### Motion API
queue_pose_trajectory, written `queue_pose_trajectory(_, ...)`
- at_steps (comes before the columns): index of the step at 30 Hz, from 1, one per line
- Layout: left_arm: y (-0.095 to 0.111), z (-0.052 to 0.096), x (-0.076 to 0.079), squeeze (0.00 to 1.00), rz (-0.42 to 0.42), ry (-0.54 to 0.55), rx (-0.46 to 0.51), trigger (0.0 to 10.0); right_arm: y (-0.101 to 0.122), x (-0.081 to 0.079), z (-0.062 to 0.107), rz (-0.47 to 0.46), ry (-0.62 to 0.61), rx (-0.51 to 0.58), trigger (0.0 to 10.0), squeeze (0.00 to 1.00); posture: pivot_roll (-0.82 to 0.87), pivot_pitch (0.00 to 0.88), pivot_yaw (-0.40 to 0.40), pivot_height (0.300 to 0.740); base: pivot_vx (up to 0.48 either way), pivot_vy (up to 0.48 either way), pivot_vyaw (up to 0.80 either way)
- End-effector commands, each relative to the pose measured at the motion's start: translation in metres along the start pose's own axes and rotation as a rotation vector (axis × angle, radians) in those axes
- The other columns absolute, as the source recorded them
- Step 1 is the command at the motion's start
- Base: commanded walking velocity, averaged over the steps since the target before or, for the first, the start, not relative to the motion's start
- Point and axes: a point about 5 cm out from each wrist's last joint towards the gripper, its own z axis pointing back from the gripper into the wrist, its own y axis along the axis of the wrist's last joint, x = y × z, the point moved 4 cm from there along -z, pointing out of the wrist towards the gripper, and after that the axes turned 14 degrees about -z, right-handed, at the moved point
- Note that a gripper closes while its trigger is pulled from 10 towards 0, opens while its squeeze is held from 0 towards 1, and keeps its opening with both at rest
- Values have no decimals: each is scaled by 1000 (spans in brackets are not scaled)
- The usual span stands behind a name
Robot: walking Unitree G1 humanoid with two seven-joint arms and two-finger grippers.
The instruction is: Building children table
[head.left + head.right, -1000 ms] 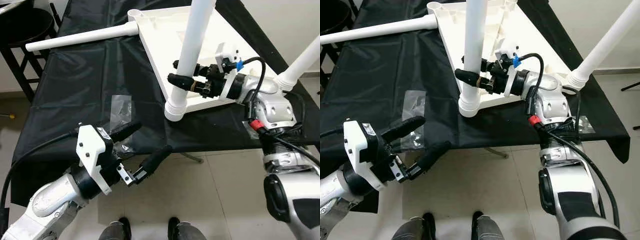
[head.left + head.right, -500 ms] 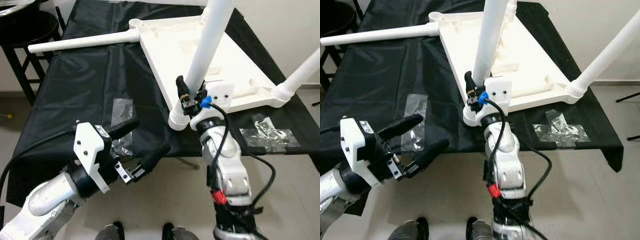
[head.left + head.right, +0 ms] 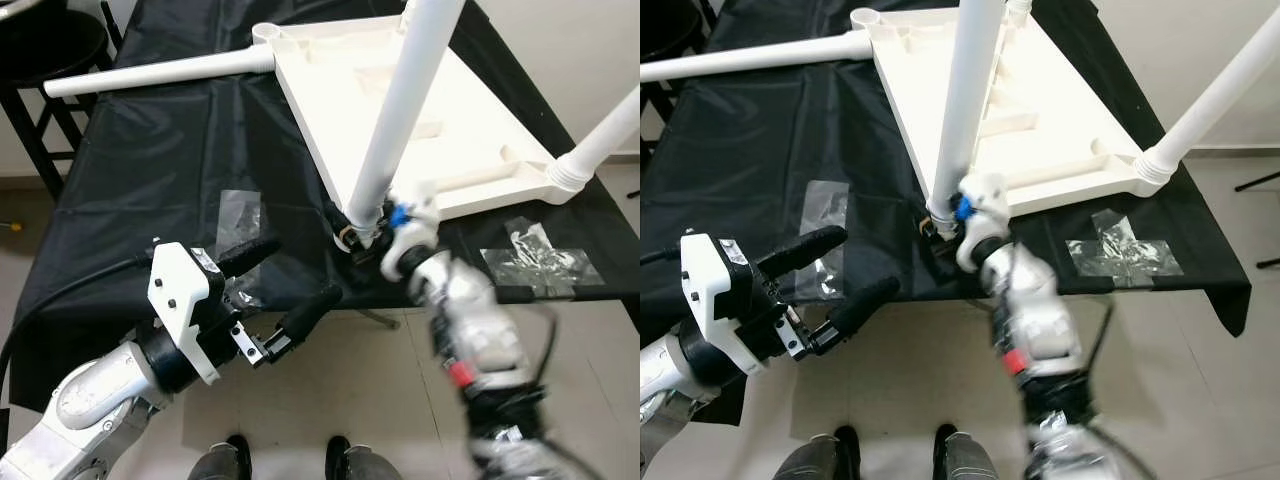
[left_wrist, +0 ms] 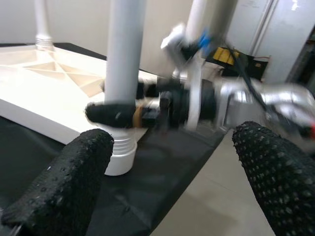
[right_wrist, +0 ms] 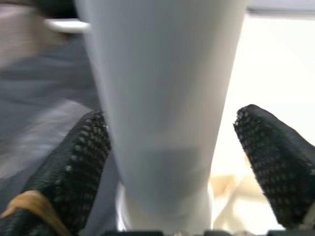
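White plastic children's table lay upturned at upper centre on the black-draped bench; right gripper straddled its white leg unclamped, risking slippage; left gripper hung open.

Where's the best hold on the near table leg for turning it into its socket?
Low on the round shaft of the near leg, just above its ribbed collar, coming in from the table's front edge as the right gripper does: fingers straddle the tube, and the tabletop blocks the far side.
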Motion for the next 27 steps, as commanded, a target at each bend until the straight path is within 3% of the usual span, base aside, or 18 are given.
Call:
queue_pose_trajectory(1, -2, 1, 7, 0, 25, -23, -10, 10000, -1, 2, 5, -7, 70, -13, 10000, 1000, 43, 315, -91, 740, 0, 0, 0)
queue_pose_trajectory(2, -2, 1, 7, 0, 25, -23, -10, 10000, -1, 2, 5, -7, 70, -13, 10000, 1000, 43, 315, -91, 740, 0, 0, 0)
queue_pose_trajectory(3, -2, 1, 9, 0, 30, -25, -12, 10000, 8, 12, 8, 29, 171, -54, 10000, 1000, 54, 320, -91, 740, 0, 0, 0)
queue_pose_trajectory(7, -1, 2, 9, 0, 31, -26, -15, 10000, 20, 18, 7, 43, 300, -92, 10000, 1000, 63, 322, -88, 740, 0, 0, 0)
queue_pose_trajectory(11, 0, 3, 9, 0, 29, -25, -17, 10000, 27, 24, 1, 63, 311, -97, 10000, 941, 70, 324, -91, 740, 0, 0, 0)
queue_pose_trajectory(12, 0, 4, 9, 0, 28, -25, -19, 10000, 36, 28, -3, 73, 307, -73, 10000, 0, 74, 324, -93, 740, 0, 0, 0)
queue_pose_trajectory(17, 1, 5, 10, 0, 27, -24, -23, 10000, 51, 31, -10, 67, 335, -39, 10000, 0, 80, 324, -91, 740, 0, 0, 0)
queue_pose_trajectory(18, 1, 5, 10, 0, 27, -24, -24, 10000, 56, 31, -11, 64, 360, -35, 4314, 0, 83, 325, -91, 740, 0, 0, 0)
queue_pose_trajectory(19, 1, 5, 10, 0, 27, -24, -24, 10000, 56, 31, -11, 64, 360, -35, 4314, 0, 83, 325, -91, 740, 0, 0, 0)
queue_pose_trajectory(20, 1, 5, 11, 0, 28, -25, -24, 10000, 59, 30, -11, 68, 392, -47, 0, 0, 84, 325, -91, 740, 0, 0, 0)
queue_pose_trajectory(27, 1, 5, 11, 0, 30, -26, -25, 10000, 61, 25, -7, 70, 488, -84, 0, 0, 72, 330, -91, 740, 0, 0, 0)
